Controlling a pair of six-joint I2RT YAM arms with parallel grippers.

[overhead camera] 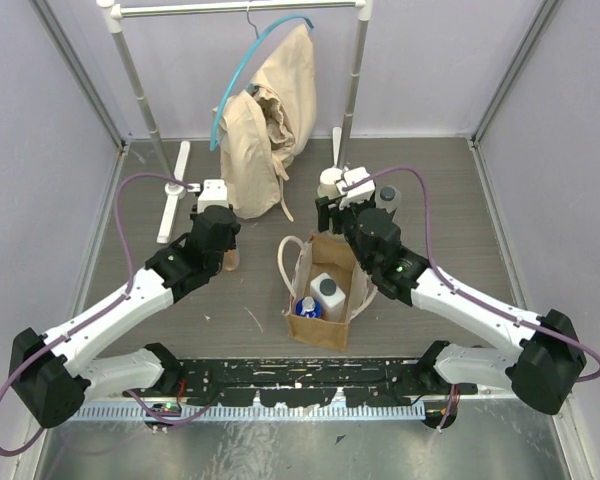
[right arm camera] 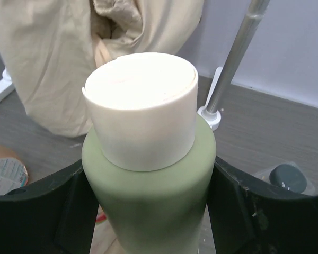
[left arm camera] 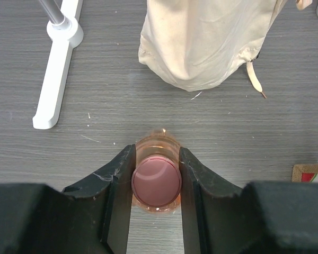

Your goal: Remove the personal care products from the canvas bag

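Observation:
The canvas bag (overhead camera: pixel 318 322) stands open at the table's middle. Inside it are a white bottle with a dark cap (overhead camera: pixel 327 293) and a blue-and-white bottle (overhead camera: pixel 307 308). Left of the bag, my left gripper (overhead camera: pixel 227 256) is part open around an upright amber bottle with a pink cap (left arm camera: pixel 156 182), one finger on each side of its top. Behind the bag, my right gripper (overhead camera: pixel 332 192) is shut on an olive-green bottle with a cream cap (right arm camera: pixel 148 196). A clear bottle with a dark cap (overhead camera: pixel 388 197) stands on the table just right of that gripper.
A clothes rack at the back carries a hanging beige garment (overhead camera: pixel 267 130) that reaches down to the table behind the bag. The rack's white foot (overhead camera: pixel 171 192) lies at the back left and its right post (overhead camera: pixel 352 80) rises behind my right gripper.

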